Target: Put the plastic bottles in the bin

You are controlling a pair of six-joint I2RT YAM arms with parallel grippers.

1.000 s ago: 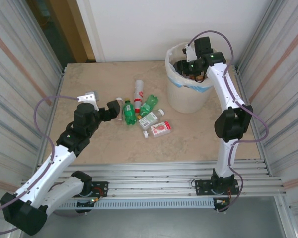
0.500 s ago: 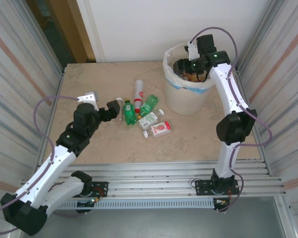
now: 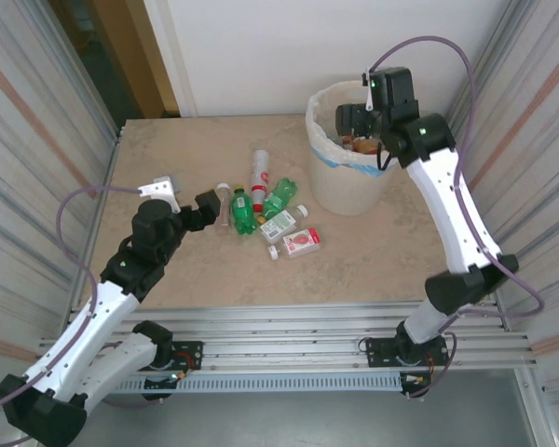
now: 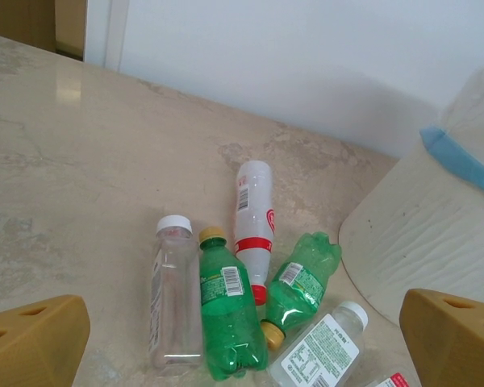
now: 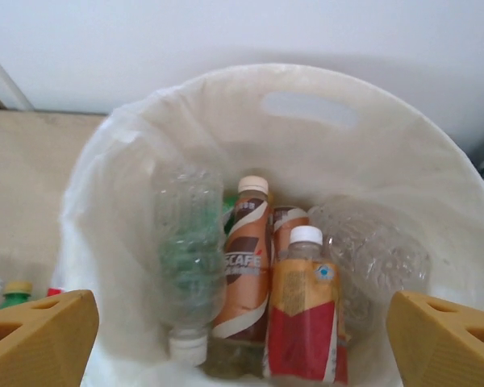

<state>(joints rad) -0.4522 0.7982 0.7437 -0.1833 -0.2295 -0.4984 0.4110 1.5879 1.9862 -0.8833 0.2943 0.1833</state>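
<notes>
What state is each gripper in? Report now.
Left gripper: open, holding nothing.
Right gripper: open, holding nothing, above the bin.

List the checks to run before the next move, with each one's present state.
1. Right gripper open and empty over the bin: ok.
2. Binned bottles below the rim: ok.
3. Left gripper open: ok.
4. Left gripper aimed at the green bottle: ok, the bottle lies between the fingers in the wrist view.
5. Green bottle free of neighbours: cannot tell, the clear bottle lies right beside it.
6. Table cleared: not ok, six loose bottles lie there.
</notes>
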